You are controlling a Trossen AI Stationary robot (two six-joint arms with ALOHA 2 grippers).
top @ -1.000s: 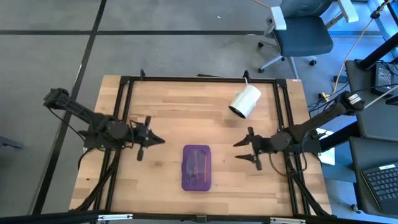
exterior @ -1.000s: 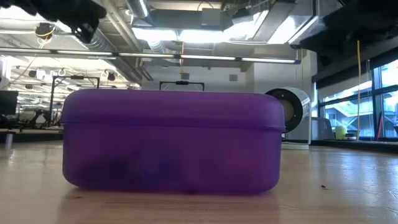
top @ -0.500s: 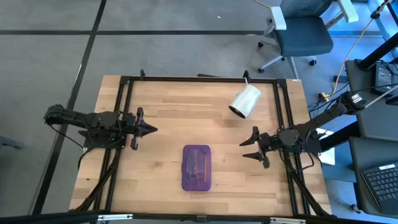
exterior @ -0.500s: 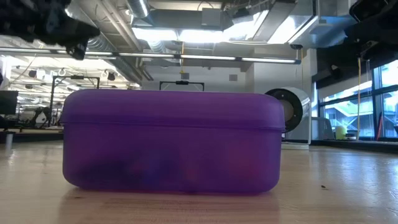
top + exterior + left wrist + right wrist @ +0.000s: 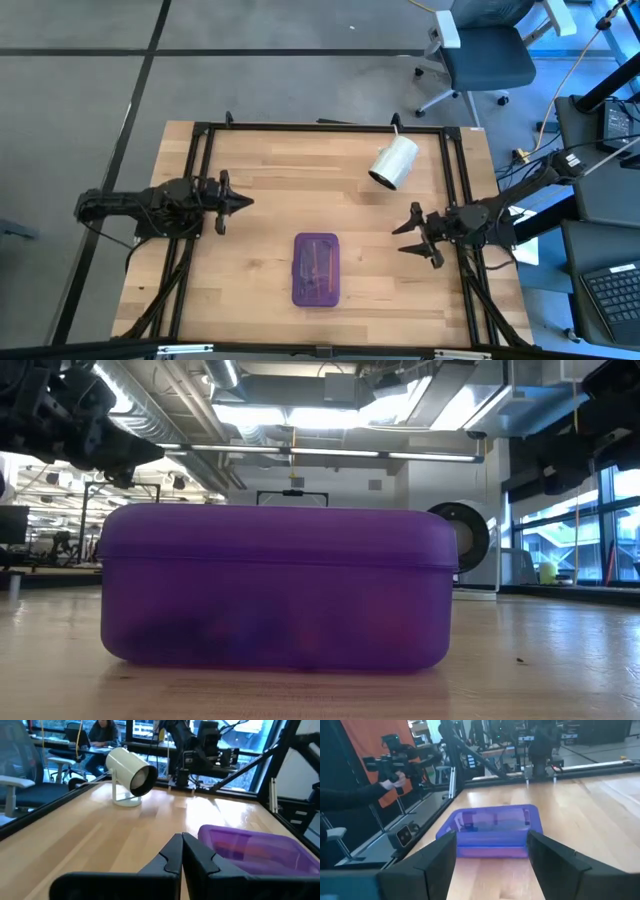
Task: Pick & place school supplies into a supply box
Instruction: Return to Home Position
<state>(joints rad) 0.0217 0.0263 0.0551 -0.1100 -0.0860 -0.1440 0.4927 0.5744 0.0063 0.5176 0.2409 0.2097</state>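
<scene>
The supply box [image 5: 316,268], a translucent purple case with its lid down, lies flat on the table's near middle and fills the low view [image 5: 275,585]. Through the lid [image 5: 492,822] only dim streaks of the school supplies show. My left gripper [image 5: 248,201] is shut and hovers left of and beyond the box, its tips [image 5: 181,840] pointing at the table's right. My right gripper [image 5: 402,238] is open and hovers right of the box, which shows between its fingers [image 5: 492,840].
A white cylindrical lamp [image 5: 393,163] on a small stand sits toward the far right [image 5: 129,772]. A black frame [image 5: 320,127] runs around the tabletop. A person's hand holding a dark device [image 5: 395,765] shows beyond the table's near edge. Bare wood lies around the box.
My left gripper has drawn back from the box toward the table's far-left. My right gripper has drawn back toward the right edge. The box has stayed where it was.
</scene>
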